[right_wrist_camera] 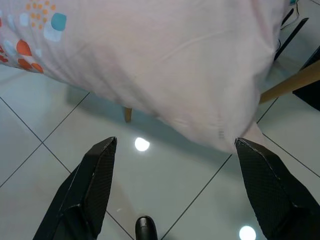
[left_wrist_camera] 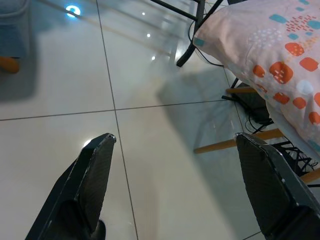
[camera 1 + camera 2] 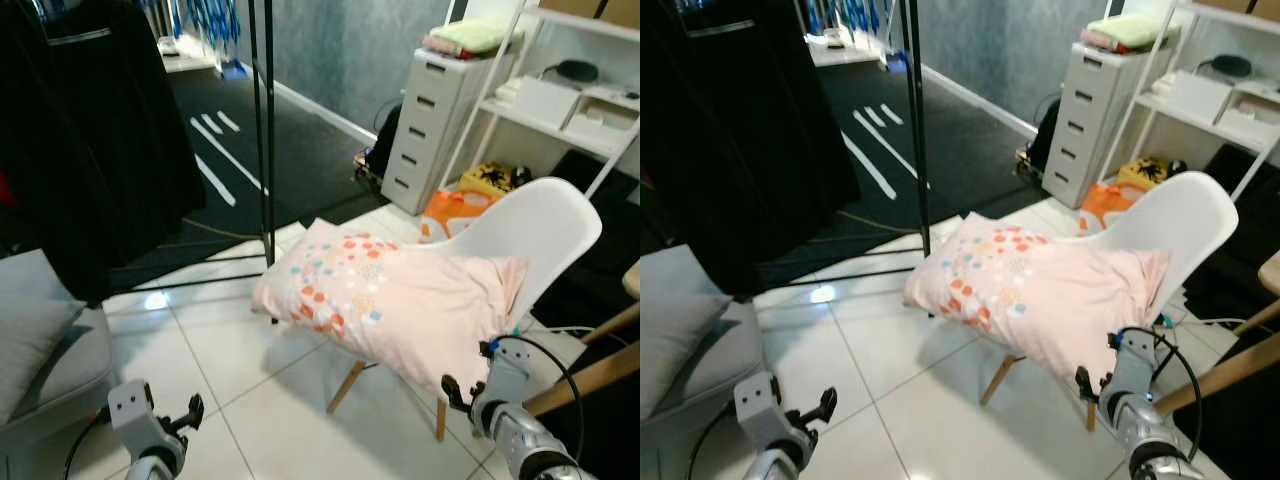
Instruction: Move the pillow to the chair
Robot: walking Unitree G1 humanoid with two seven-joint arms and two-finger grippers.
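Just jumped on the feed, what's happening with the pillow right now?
The pink pillow lies across the seat of the white chair, overhanging its front edge. Neither gripper holds it: the left gripper is open, low over the floor tiles, and the right gripper is open just below the pillow's near edge. The move looks done.

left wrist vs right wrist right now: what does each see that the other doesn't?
Left wrist: the open left pincer over the tiled floor, plus a black rack foot and the pillow's patterned corner. Right wrist: the open right pincer just below the pillow's plain pink underside, with a wooden chair leg beside it. Both: the pillow, pale tiles and empty, spread fingers.
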